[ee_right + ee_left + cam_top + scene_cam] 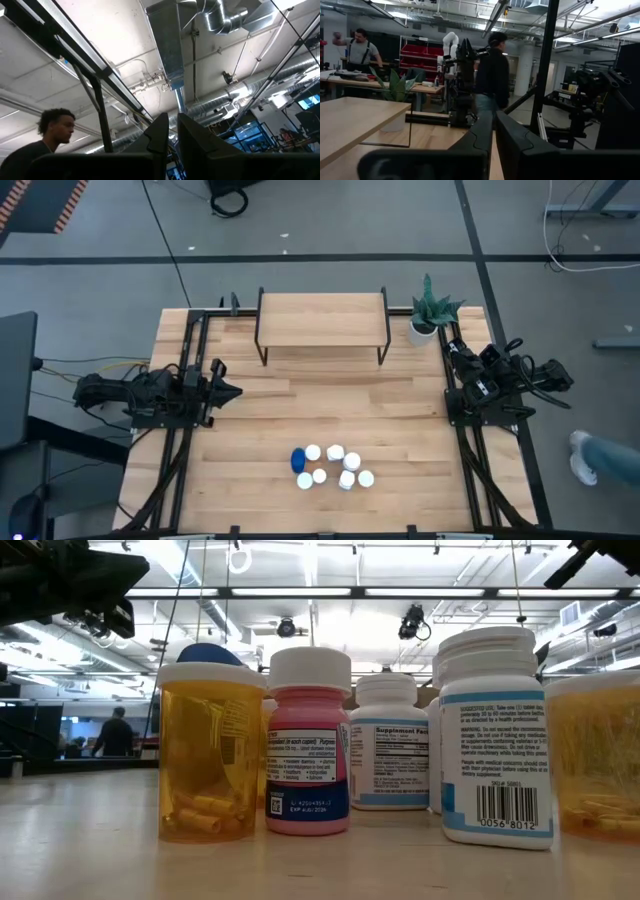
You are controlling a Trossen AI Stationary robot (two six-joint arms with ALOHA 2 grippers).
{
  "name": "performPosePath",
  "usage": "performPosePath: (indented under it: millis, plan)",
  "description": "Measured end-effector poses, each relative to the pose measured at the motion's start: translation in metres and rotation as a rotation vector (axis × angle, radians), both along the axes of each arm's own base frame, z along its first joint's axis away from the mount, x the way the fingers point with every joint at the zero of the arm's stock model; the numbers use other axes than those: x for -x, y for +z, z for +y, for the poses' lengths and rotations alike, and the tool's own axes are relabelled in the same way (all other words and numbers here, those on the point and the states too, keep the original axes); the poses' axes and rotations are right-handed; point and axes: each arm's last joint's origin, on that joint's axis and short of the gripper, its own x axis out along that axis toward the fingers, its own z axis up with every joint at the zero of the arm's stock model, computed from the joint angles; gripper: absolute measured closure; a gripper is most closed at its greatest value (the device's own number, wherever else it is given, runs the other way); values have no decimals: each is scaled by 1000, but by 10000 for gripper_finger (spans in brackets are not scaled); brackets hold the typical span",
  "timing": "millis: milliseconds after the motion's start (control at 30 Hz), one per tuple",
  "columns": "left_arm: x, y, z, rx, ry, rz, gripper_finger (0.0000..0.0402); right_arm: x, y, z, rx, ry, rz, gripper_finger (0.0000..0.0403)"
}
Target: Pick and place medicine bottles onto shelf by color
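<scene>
While the medicine bottles (331, 466) stand bunched near the table's (400, 430) front edge and the shelf (322, 318) at its back edge carries nothing, we would begin by choosing a bottle on the outside of the cluster. Our left gripper (228, 391) waits by the left edge and our right gripper (455, 346) near the back right corner beside the potted plant (432, 313), the left with jaws pressed together, the right with jaws slightly open, both holding nothing. We should spread the jaws before descending and come straight down over one cap, so that the neighbours, which stand touching or nearly so, are not knocked over.

Bottles (332, 466) clustered before shelf (322, 319); plant (432, 311) beside shelf.
</scene>
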Motion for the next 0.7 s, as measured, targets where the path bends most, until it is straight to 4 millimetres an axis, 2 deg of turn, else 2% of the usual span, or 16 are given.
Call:
performPosePath:
  millis: [700]
  plan:
    - [0,0,0,0,0,0,370,0,0,0,0,0,0,356]
